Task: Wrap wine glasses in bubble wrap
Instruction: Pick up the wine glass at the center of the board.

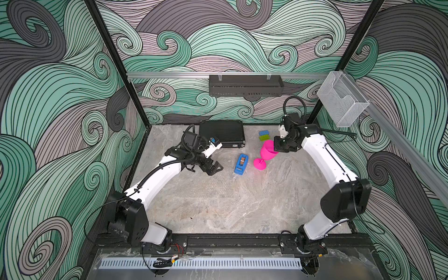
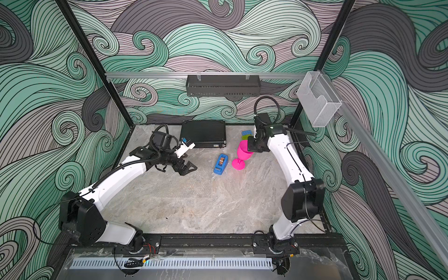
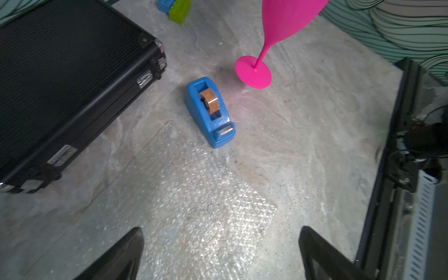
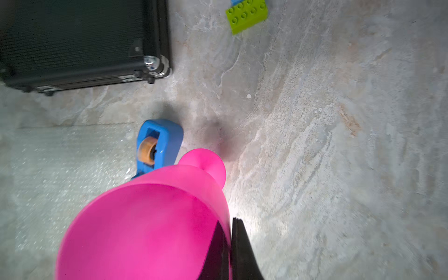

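Wine glass [image 1: 266,151] — smooth, tapered magenta plastic

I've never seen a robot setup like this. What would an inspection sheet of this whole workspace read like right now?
Surface: marbled grey table, flat.
Job's things: pink goblet tilted, gripped at its rim; bubble wrap flat on the table, goblet not on it.
Clutter: blue tape dispenser, black case, blue brick beside green brick.
Pincers: left pincer open, empty, above the bubble wrap; right pincer shut on the pink goblet's rim, one finger inside the bowl.
Cables: black hose along the left arm; cable loop above the right wrist.
Surroundings: wave-patterned walls, black rack, white wire-mesh holder.
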### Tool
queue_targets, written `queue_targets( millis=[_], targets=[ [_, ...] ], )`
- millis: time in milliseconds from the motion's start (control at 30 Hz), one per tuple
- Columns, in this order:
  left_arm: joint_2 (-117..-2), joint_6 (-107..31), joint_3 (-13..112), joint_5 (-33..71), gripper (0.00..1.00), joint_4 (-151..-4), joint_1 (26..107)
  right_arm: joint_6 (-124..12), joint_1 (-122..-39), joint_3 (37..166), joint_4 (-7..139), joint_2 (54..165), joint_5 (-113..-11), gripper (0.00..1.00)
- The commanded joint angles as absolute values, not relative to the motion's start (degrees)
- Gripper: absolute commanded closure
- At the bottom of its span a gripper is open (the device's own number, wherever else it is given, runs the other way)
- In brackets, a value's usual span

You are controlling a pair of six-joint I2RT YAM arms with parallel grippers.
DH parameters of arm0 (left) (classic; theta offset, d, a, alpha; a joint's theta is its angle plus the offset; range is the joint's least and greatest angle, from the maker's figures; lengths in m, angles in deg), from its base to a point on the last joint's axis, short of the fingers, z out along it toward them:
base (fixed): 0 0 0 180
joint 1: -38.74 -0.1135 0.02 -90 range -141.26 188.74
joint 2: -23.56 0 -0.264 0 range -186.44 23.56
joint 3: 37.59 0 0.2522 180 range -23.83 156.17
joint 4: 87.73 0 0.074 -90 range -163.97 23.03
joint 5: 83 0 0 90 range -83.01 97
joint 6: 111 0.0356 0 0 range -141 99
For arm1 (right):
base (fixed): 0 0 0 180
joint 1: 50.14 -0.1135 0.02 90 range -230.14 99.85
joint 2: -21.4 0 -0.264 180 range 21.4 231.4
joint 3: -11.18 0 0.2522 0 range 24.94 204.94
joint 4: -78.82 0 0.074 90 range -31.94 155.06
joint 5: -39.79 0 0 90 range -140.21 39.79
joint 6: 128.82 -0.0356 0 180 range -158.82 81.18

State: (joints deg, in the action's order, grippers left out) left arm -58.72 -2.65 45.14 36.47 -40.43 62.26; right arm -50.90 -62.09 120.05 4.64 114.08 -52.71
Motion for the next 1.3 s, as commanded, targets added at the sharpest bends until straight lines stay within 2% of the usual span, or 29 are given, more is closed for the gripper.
queue_targets(
  millis=[0,133,300,467,600,767,933,967,1067,1133,1233,1267],
  targets=[
    [-59.79,-5.10,50.07,47.71,0.03,-39.77,62.56,-47.71,-64.30,124.44,-4.33,110.09,-60.56,1.00],
    [-60.22,-4.35,50.83,50.97,0.09,-38.23,62.55,-48.74,-67.45,125.41,-4.63,111.00,-75.92,1.00],
    [-58.56,-1.45,47.22,53.02,0.16,-36.59,62.73,-49.11,-74.81,126.80,-2.05,115.44,-79.81,1.00],
    [-55.75,4.12,41.83,51.10,0.20,-36.26,63.41,-52.83,-77.19,127.69,2.45,119.34,-86.78,1.00],
    [-55.65,3.34,40.07,48.30,0.27,-37.49,63.39,-54.45,-77.61,128.34,4.20,120.94,-89.80,1.00],
    [-55.79,3.59,38.67,47.15,0.55,-39.07,63.78,-56.15,-78.00,127.81,6.88,121.03,-91.79,1.00],
    [-55.21,1.97,39.07,46.40,0.99,-38.94,63.98,-57.55,-78.26,127.52,8.60,121.55,-93.18,1.00],
    [-55.15,1.60,38.71,46.13,1.00,-39.26,63.96,-57.73,-78.23,127.30,8.98,121.53,-92.91,1.00],
    [-53.97,-3.20,38.24,45.01,1.00,-39.09,63.79,-58.44,-77.73,127.52,8.99,120.90,-90.99,0.77],
    [-51.45,-12.18,37.09,41.45,1.00,-40.68,63.44,-58.60,-76.72,127.27,9.07,119.00,-88.98,0.58],
    [-50.57,-24.68,36.24,37.63,1.00,-39.62,62.14,-57.84,-75.69,124.42,9.93,115.05,-83.74,0.46],
    [-50.75,-28.24,35.47,38.49,1.00,-39.96,61.38,-57.56,-75.49,123.29,10.35,114.12,-82.73,0.45]
  ],
)
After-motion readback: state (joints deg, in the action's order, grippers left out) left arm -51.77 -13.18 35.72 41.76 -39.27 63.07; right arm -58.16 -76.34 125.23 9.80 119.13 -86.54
